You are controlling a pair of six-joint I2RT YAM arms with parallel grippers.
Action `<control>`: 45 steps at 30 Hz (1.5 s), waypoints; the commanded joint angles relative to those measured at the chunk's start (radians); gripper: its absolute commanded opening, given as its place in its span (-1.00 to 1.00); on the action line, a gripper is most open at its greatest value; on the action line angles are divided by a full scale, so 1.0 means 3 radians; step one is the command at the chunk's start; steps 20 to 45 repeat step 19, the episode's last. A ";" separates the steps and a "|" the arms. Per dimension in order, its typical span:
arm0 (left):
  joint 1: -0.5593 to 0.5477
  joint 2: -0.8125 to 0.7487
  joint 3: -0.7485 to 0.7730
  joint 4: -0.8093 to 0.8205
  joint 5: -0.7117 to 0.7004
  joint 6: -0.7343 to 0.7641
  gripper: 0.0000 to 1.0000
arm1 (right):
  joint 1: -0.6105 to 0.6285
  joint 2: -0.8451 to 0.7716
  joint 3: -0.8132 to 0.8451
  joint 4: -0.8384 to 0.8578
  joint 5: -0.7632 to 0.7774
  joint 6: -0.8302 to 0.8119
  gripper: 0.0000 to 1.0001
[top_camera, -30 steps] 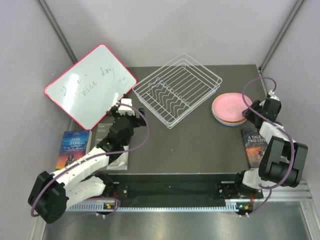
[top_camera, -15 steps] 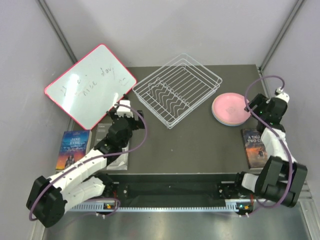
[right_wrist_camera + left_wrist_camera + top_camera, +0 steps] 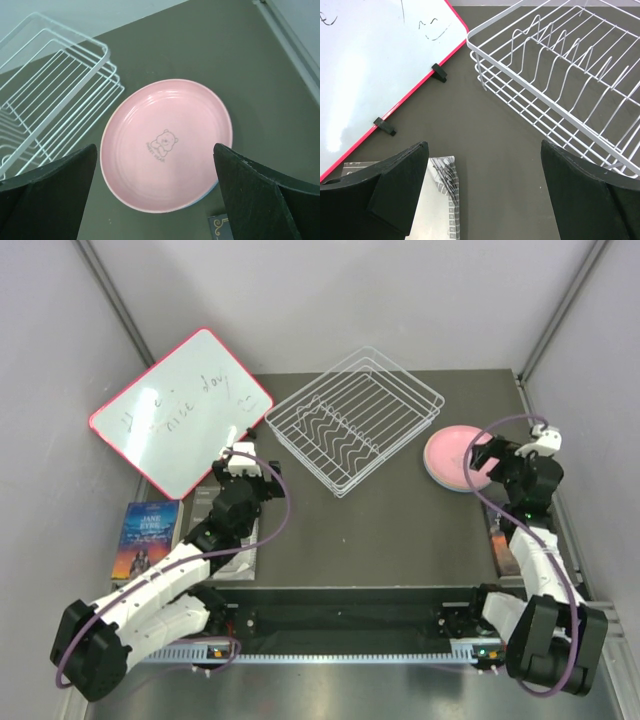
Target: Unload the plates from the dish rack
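Beside the dish rack (image 3: 355, 420), stacked plates (image 3: 448, 453); pink uppermost

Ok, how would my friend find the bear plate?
Find the dark table, then the white wire dish rack at its back. Beside the rack, on the side of the right arm, lies the pink plate. It alone is round and pink, with a small bear drawn in its centre.

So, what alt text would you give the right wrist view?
A pink plate with a small bear drawing lies flat on a dark table, a blue rim peeking from beneath. A white wire dish rack sits upper left; the open right gripper shows as black fingers in both bottom corners.
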 commanded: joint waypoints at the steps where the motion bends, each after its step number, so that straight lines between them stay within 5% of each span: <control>1: 0.0008 -0.0078 -0.0021 0.0012 -0.0085 0.0021 0.94 | 0.0266 -0.0097 -0.0168 0.0569 0.0010 -0.0300 0.99; 19: 0.0008 0.0070 0.0127 0.0079 -0.0176 0.0138 0.93 | 0.1167 -0.0659 -0.0720 0.1137 0.1396 -0.0879 0.99; 45: 0.0008 0.0070 0.0127 0.0079 -0.0176 0.0138 0.93 | 0.1167 -0.0659 -0.0720 0.1137 0.1396 -0.0879 0.99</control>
